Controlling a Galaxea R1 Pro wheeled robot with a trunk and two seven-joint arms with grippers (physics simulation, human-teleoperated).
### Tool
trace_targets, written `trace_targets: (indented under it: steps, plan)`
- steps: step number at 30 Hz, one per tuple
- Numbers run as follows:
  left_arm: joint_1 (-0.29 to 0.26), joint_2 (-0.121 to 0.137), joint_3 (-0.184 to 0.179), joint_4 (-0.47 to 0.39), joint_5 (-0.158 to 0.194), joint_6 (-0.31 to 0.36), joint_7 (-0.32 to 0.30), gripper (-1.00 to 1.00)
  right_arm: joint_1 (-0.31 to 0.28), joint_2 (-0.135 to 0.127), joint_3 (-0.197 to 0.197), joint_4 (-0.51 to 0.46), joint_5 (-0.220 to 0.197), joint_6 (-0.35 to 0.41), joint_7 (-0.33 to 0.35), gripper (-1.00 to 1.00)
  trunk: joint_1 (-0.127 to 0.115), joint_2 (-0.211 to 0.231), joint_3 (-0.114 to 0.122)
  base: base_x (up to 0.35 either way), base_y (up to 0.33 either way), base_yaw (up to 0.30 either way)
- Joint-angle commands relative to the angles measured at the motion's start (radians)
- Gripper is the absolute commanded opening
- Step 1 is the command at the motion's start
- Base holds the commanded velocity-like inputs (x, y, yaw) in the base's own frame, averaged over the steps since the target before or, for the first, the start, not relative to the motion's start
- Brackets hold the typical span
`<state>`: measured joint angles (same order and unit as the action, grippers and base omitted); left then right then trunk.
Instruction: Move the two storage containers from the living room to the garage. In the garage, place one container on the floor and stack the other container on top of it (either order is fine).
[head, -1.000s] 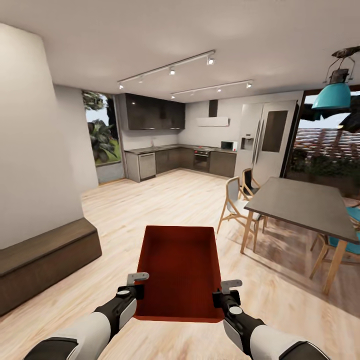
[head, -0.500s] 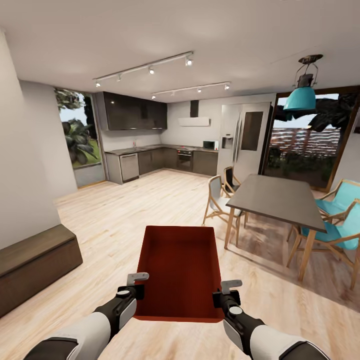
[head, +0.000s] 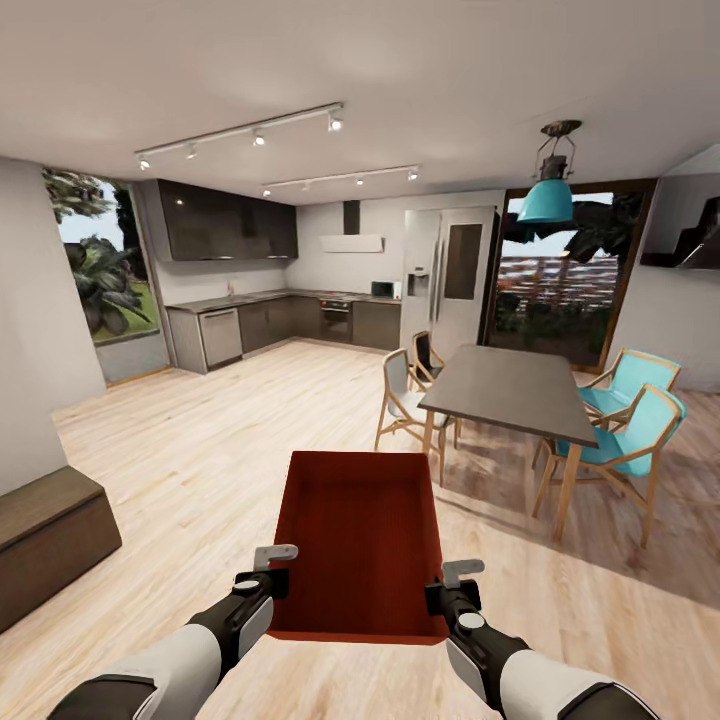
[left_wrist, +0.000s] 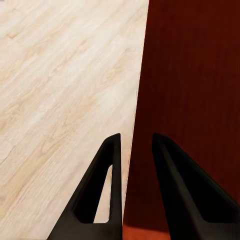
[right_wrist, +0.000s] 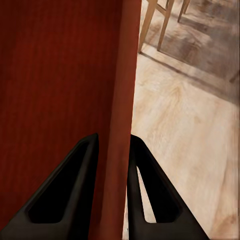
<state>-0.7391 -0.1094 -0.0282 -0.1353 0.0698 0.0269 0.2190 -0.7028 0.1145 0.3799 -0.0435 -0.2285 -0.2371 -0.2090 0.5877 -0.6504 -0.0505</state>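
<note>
One orange-red storage container (head: 360, 540), open-topped and empty, hangs level in front of me above a light wood-plank floor (head: 200, 470). My left gripper (head: 272, 570) is shut on its left wall near the close end. My right gripper (head: 450, 585) is shut on its right wall. In the left wrist view the black fingers (left_wrist: 112, 165) of the left gripper (left_wrist: 135, 137) straddle the container's wall (left_wrist: 195, 75). In the right wrist view the right gripper (right_wrist: 114, 136) pinches the red rim (right_wrist: 122, 75). The garage is out of view.
A grey dining table (head: 510, 385) stands ahead to the right, with wooden chairs (head: 405, 400) and teal chairs (head: 625, 440) around it. A dark low bench (head: 50, 530) lies at the left. Kitchen counters (head: 270, 325) and a fridge (head: 445, 275) line the far wall. A teal pendant lamp (head: 547, 200) hangs above the table.
The whole view has swung to the right, so the bench, kitchen and table have slid left in the picture. The container and both grippers keep the same place in the view.
</note>
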Motion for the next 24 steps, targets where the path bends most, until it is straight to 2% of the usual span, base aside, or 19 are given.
trace_targets:
  steps: [1, 24]
  plan:
    - [0.000, 0.007, 0.008, -0.006, -0.016, 0.002, 0.010, -1.00, -0.001, 0.001, -0.070, 0.002, -0.014, -0.002, 0.000, -1.00, 0.000, -0.002, -0.002, 0.000, 0.000, -0.242]
    - [0.000, 0.007, 0.008, -0.004, -0.016, 0.003, 0.010, -1.00, -0.001, 0.002, -0.070, 0.002, -0.014, -0.002, 0.000, -1.00, 0.000, -0.002, -0.002, 0.000, 0.000, -0.263]
